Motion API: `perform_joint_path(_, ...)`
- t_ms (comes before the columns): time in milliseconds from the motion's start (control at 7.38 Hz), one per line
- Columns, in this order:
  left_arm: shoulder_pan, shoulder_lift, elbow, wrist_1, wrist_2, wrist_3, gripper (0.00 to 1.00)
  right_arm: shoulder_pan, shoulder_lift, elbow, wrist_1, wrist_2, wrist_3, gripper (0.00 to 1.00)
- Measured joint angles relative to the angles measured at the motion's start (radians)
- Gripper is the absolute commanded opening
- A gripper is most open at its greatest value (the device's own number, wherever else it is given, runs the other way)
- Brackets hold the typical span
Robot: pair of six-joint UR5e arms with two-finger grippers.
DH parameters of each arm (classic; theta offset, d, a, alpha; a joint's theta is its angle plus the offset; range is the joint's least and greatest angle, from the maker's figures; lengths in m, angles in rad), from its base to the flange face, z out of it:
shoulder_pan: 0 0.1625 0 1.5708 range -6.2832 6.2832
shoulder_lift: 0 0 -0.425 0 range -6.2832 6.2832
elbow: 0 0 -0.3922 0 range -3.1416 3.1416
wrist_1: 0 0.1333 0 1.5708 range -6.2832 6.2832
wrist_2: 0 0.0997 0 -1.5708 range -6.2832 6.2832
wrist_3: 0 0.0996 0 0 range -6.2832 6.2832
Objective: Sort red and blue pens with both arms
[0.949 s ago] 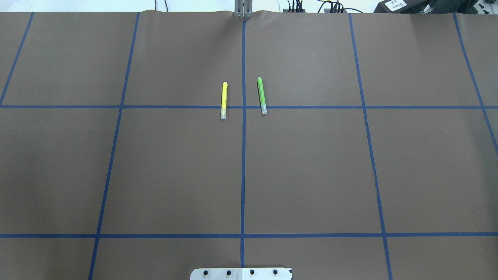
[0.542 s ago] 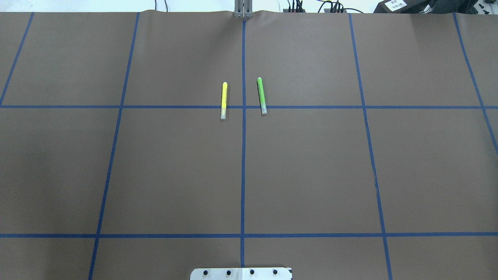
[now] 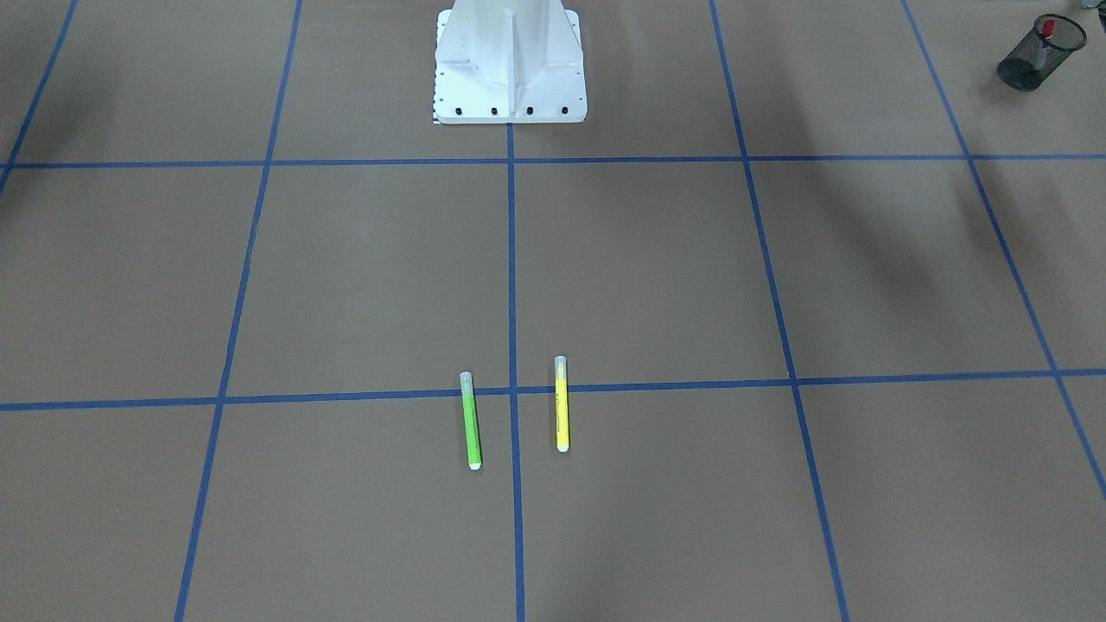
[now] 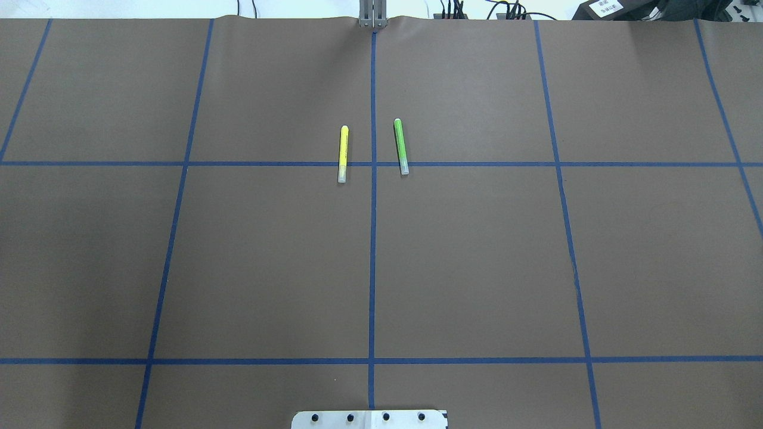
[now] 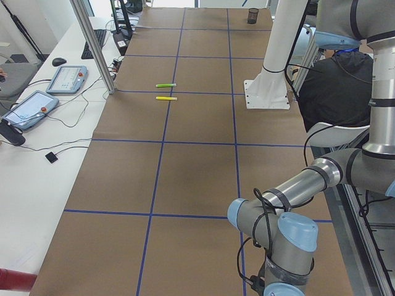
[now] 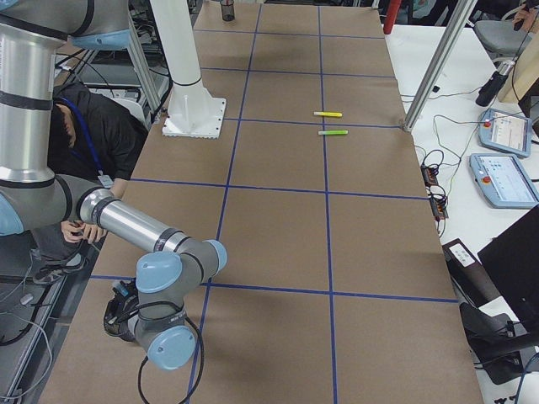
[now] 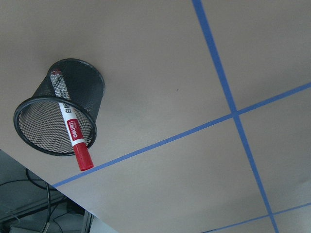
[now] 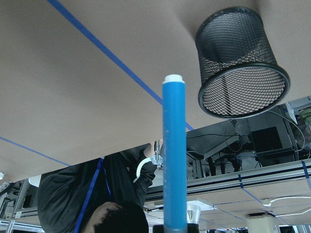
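The red pen (image 7: 73, 131) stands tilted in a black mesh cup (image 7: 82, 80), its red cap poking over the rim. The front-facing view shows that cup (image 3: 1028, 73) at the table's corner on the robot's left. No fingers show in the left wrist view. In the right wrist view the blue pen (image 8: 174, 155) rises from the bottom edge, white end up, held off the table. A second mesh cup (image 8: 233, 43) lies just beyond and to the right of its tip. The right arm (image 6: 135, 229) is folded low at the table's near end.
A yellow marker (image 4: 343, 154) and a green marker (image 4: 401, 146) lie side by side across the blue tape line at the table's middle. The white robot base (image 3: 510, 69) stands at the table's edge. A person in dark clothes (image 6: 93, 135) crouches behind the robot.
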Motion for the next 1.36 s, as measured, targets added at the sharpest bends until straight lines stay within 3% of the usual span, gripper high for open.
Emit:
perform_joint_path(407, 0.000, -0.010, -0.031, 0.010, -0.002, 0.000, 1.00, 0.076, -0.021, -0.066, 0.056, -0.080, -0.004, 0.00)
perform_joint_path(1220, 0.000, -0.009, -0.062, 0.022, -0.005, 0.000, 1.00, 0.082, -0.036, -0.183, 0.124, -0.064, -0.015, 0.00)
perform_joint_path(1355, 0.000, -0.009, -0.062, 0.021, -0.005, 0.000, 1.00, 0.082, -0.036, -0.188, 0.124, -0.053, -0.013, 0.36)
